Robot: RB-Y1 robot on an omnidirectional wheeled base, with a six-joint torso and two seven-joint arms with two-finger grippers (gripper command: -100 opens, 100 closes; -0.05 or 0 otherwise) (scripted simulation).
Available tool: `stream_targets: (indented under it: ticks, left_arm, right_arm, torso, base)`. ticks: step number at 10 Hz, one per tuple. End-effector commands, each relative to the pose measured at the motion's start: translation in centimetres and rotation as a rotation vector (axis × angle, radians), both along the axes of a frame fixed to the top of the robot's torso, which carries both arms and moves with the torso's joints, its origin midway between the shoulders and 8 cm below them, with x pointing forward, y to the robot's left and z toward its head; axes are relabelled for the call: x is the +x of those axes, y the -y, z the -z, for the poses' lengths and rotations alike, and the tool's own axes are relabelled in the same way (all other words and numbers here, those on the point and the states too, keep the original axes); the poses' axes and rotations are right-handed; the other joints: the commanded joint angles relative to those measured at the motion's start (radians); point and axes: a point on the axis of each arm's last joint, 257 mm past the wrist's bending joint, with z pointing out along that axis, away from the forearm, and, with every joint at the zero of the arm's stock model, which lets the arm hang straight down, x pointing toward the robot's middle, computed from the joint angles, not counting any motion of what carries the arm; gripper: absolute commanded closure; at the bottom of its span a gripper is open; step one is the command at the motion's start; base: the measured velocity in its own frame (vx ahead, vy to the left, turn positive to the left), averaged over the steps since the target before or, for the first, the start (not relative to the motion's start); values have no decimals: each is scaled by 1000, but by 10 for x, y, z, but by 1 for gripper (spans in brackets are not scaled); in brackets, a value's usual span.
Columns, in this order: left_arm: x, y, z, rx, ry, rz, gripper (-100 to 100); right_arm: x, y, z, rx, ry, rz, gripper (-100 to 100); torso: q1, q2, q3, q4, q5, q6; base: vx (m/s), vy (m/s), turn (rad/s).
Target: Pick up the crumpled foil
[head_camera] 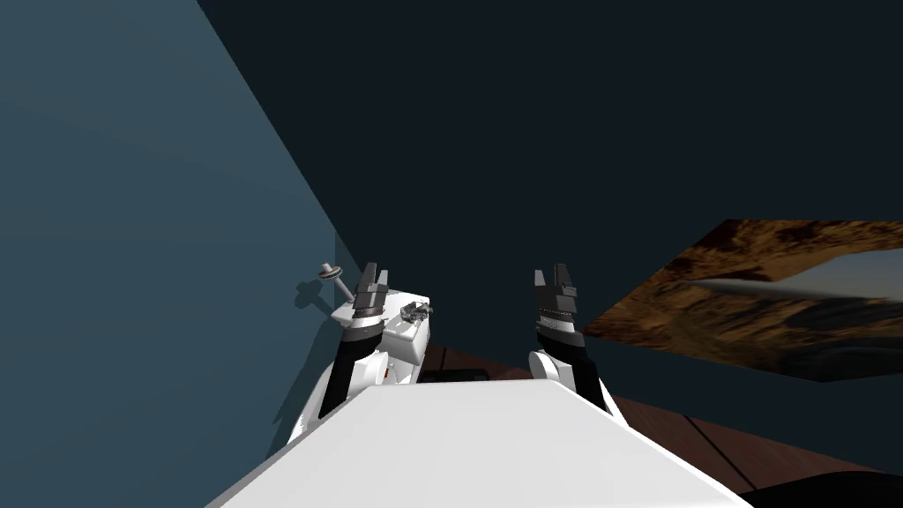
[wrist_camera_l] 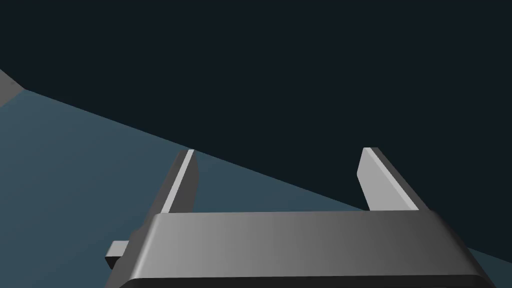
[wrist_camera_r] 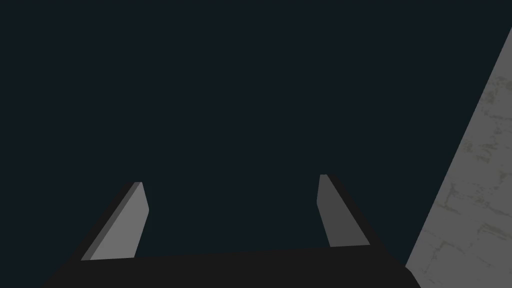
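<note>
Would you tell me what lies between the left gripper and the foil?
Head view: only bare top of the white fixture, between left gripper and crumpled foil.

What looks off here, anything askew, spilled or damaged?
Only the crumpled foil, a grey wad lying on top of the white fixture by the wall, near the open left gripper. No spill or damage visible. The right gripper is open too.

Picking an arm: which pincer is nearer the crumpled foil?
The left pincer, open, right beside the crumpled foil on the white unit; the right pincer, also open, hangs farther off.
</note>
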Motion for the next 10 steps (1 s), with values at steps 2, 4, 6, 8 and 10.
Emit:
stream_targets:
  ticks: [2,4,6,8,10]
  left_arm:
    - [9,-3,12,39,-62,-1,-100]
    - [16,-7,22,59,-108,-5,-100]
    - [23,-12,33,76,-161,-13,-100]
    - [29,-17,45,90,-214,-21,-100]
    - [36,-23,60,99,-278,-32,-100]
  right_arm:
    - [0,0,0,0,0,0,0]
    - [0,0,0,0,0,0,0]
    - [0,0,0,0,0,0,0]
    - [0,0,0,0,0,0,0]
    - [0,0,0,0,0,0,0]
  torso:
    - [-1,1,0,0,0,0]
    - [-3,2,1,0,-1,0]
    - [-2,2,1,0,-1,0]
    - [-3,2,1,0,-1,0]
    - [-2,2,1,0,0,0]
  base:
    - [-23,-37,29]
    - [-36,-45,17]
    - [-31,-34,20]
    - [-33,-38,18]
    - [-37,-33,6]
